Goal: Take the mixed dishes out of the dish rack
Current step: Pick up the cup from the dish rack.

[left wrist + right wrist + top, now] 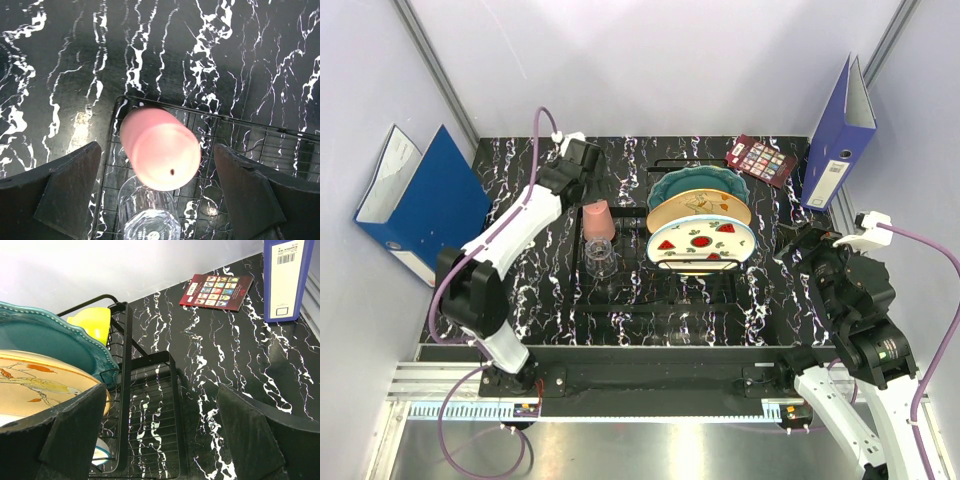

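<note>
Your left gripper (157, 150) hangs spread wide, one finger on each side of the upturned pink cup (598, 220) without touching it, at the 9 o'clock end of the dish rack (124, 365). Your right gripper (160, 410) gapes empty at the rack's 3 o'clock.

**Setting:** robotics lab test cell.

**Evidence:**
- Pale blank wall panels (670, 60) on the left, far and right sides, joined by aluminium struts (435, 60).
- Black marble-patterned tabletop (765, 300).
- Slotted aluminium rail (650, 410) along the near edge.
- Two white-and-black robot arms mounted there: left arm (510, 240) and right arm (850, 300).
- Loose purple cables (935, 300).
- Left blue binder (430, 200) and far-right blue binder (840, 120), each leaning on a wall.
- Dish rack (124, 390) loaded with plates, standing mid-table.
</note>
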Action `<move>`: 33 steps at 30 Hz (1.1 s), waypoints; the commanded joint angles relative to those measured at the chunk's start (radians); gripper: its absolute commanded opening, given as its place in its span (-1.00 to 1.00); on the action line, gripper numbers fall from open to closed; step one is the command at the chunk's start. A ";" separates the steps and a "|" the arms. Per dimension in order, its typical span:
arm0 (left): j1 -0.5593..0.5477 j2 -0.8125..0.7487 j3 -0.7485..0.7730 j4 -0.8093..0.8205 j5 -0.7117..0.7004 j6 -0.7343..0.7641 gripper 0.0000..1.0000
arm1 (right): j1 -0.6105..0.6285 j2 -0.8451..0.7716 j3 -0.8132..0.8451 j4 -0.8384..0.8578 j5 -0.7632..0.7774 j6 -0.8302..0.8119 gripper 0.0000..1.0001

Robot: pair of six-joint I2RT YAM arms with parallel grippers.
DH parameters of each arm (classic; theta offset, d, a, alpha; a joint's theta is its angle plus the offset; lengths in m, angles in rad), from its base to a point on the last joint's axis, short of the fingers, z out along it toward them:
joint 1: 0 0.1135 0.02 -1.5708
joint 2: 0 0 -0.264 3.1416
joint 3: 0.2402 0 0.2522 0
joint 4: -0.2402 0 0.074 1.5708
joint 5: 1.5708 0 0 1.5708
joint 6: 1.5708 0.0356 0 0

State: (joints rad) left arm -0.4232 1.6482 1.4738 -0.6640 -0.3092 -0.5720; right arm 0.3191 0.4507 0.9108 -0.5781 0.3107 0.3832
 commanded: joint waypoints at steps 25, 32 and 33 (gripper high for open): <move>-0.023 0.045 -0.030 0.034 -0.057 0.026 -0.85 | 0.006 0.009 0.002 0.001 0.015 0.008 0.99; -0.023 -0.223 0.088 -0.016 -0.105 0.057 -1.00 | 0.005 0.040 0.054 -0.052 0.158 0.016 0.99; -0.023 -0.250 0.104 -0.019 -0.107 0.057 -1.00 | 0.005 0.039 0.060 -0.054 0.171 0.016 1.00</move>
State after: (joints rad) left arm -0.4469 1.6180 1.4601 -0.7029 -0.3489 -0.5472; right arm 0.3191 0.4686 0.9180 -0.6006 0.3653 0.3908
